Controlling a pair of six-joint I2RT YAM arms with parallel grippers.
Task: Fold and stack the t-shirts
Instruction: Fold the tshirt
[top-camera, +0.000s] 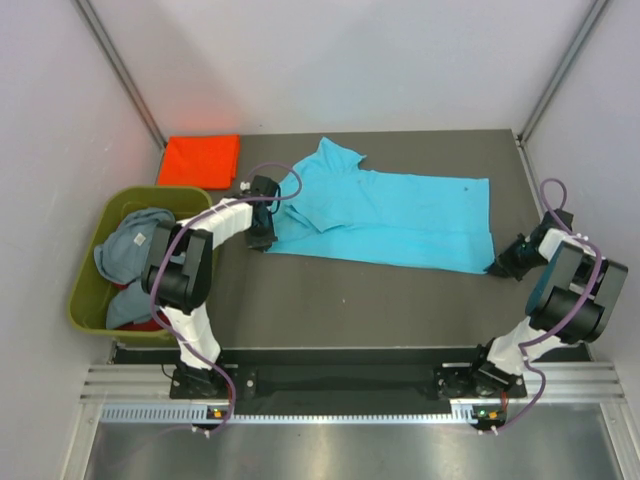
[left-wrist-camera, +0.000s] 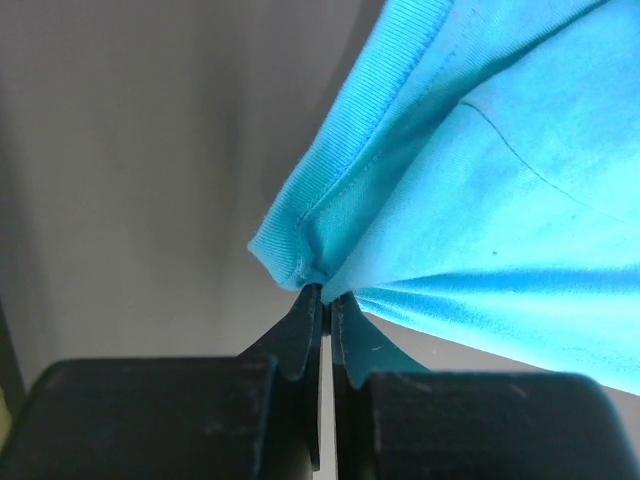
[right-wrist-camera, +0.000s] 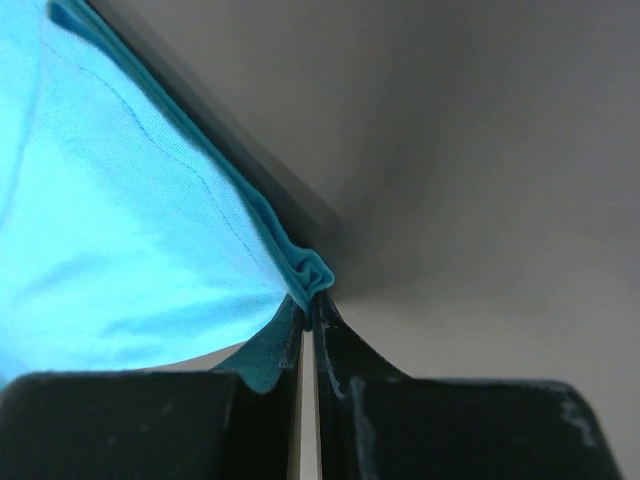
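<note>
The turquoise t-shirt (top-camera: 385, 212) lies stretched across the dark table, collar to the left, hem to the right. My left gripper (top-camera: 262, 240) is shut on its near left corner, pinching bunched cloth (left-wrist-camera: 310, 270) at the fingertips. My right gripper (top-camera: 497, 268) is shut on its near right hem corner (right-wrist-camera: 318, 275). A folded orange-red t-shirt (top-camera: 200, 160) lies at the far left of the table. A grey-blue t-shirt (top-camera: 135, 250) and a bit of a red one (top-camera: 150, 322) sit in the olive-green tub (top-camera: 85, 305).
The olive-green tub stands on the table at its left edge beside my left arm. White walls close in on the left, back and right. A small white fitting on my left gripper shows near the orange-red shirt.
</note>
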